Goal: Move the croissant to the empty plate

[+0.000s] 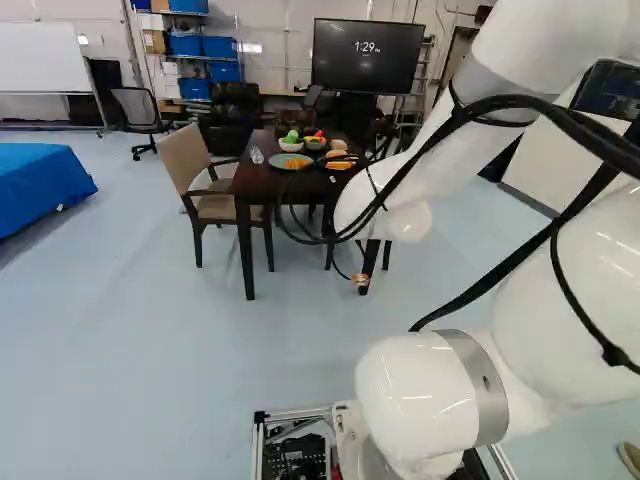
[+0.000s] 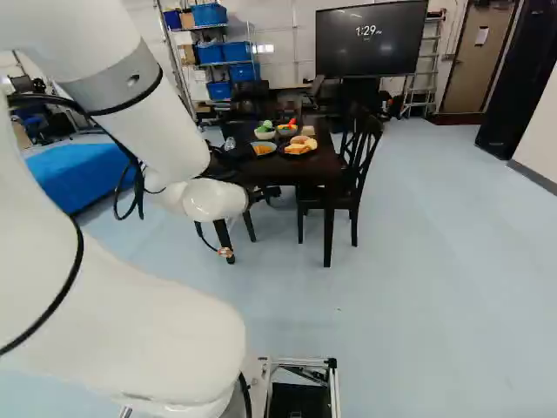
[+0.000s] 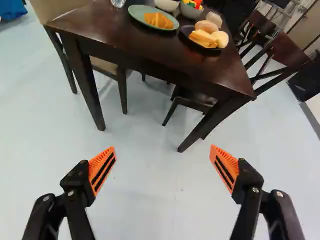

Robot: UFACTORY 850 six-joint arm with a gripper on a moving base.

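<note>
Gripper (image 3: 162, 150) nearest: fingers spread wide, nothing between them, orange ribbed pads look rubbery. Floor (image 3: 145, 170) below is smooth, pale blue.

Ahead: table (image 3: 107, 27), dark wood, slight sheen, squared legs. On it, round dark plate (image 3: 185, 36), glossy, holding golden pastry pieces (image 3: 201, 38) and rounded buns (image 3: 207, 26).

Beside it, green plate (image 3: 136, 14), round, shallow; the ridged golden-orange item (image 3: 158, 20) on it is probably the croissant (can't confirm, too small, and some pastry on the dark plate could be it instead). Both plates carry food, so no empty one to tag.

Handling, my guess: light, soft, flaky crust, dents and sheds crumbs easily, not very slippery. Take it across the thick middle from above, low squeeze, fingers either side; avoid tips, they may snap. Watch the plate rim.

Farther: white bowl (image 3: 167, 5), grey bowl (image 3: 190, 11), both smooth and curved. Padded armchair (image 1: 186, 160) next to table, beige fabric, dark wooden frame.
</note>
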